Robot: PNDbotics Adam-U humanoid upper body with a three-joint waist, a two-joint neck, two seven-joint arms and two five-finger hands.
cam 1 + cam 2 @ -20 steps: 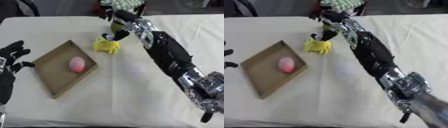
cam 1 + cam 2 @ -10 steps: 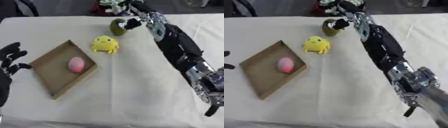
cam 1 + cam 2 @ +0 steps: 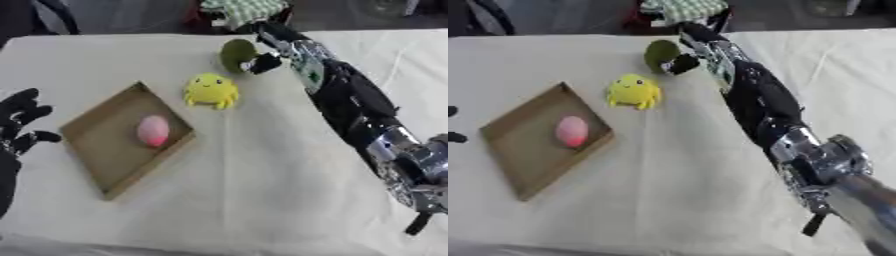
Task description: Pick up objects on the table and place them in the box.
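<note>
Table [image 3: 262, 200] w/ cream cloth filled the view. Right arm ran from approx 4 o'clock up to 12, fully stretched across the far side. Box [image 3: 92, 150], a shallow cardboard tray, sat at approx 9 o'clock, skewed, w/ a pink egg-shaped object [image 3: 153, 131] already inside. Left hand [image 3: 19, 127] was idle at the 9 o'clock edge, fingers spread and straight, holding nothing.

Yellow plush [image 3: 211, 91] lay just past the box's far corner, toward 11 o'clock, not touched by either hand.

Key relation: green round object [image 3: 236, 54] sat at 12 o'clock, right hand [image 3: 264, 61] up against its 3 o'clock side. Dark fingers looked open beside it, prob. not yet pinching, but grip contact was too blurred to be sure. Object had no obvious long axis; roundish, slightly taller than wide.

Judgement: right hand was far nearer; box lay toward 8 o'clock from the green object, so the carry would pass over or beside the plush.
</note>
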